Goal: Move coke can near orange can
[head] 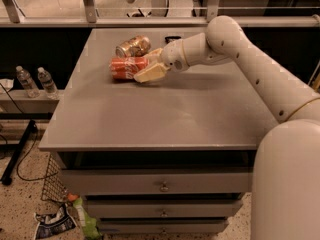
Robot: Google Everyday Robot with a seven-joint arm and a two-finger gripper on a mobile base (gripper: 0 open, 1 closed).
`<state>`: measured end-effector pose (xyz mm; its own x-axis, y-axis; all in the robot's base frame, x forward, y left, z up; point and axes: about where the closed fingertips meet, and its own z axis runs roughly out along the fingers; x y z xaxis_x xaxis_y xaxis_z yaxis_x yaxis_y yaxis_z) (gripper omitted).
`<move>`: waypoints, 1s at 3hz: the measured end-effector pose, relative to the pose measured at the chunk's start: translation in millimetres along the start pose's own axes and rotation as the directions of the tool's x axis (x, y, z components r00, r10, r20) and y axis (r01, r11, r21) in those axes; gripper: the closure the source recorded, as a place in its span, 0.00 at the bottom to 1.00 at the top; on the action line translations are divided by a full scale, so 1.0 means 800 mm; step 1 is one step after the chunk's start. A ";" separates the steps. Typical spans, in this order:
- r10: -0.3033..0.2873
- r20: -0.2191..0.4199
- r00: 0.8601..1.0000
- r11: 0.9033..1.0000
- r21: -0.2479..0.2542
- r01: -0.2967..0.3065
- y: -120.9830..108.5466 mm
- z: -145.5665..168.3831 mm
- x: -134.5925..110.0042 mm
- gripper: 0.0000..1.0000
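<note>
Item 1: the claw is over the far left part of the grey tabletop, carried by a white arm that reaches in from the right. Its cream fingers are closed on either side of the right end of the coke can, which lies on its side.

Item 2: the orange can also lies on its side, just behind the coke can; contact between the two cannot be confirmed.

Item 3: a small black object sits at the far edge.

Item 4: two clear water bottles stand on a low shelf to the left.

Item 5: drawers are stacked beneath the tabletop
</note>
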<state>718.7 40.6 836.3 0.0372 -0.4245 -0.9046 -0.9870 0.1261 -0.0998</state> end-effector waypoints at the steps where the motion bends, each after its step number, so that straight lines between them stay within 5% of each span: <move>1: 0.006 0.002 1.000 1.000 -0.001 -0.006 -0.019 0.007 0.006 1.00; 3: 0.005 0.003 1.000 1.000 0.000 -0.005 -0.021 0.007 0.006 0.61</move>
<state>736.4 41.6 831.5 0.0326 -0.4212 -0.9064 -0.9872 0.1280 -0.0950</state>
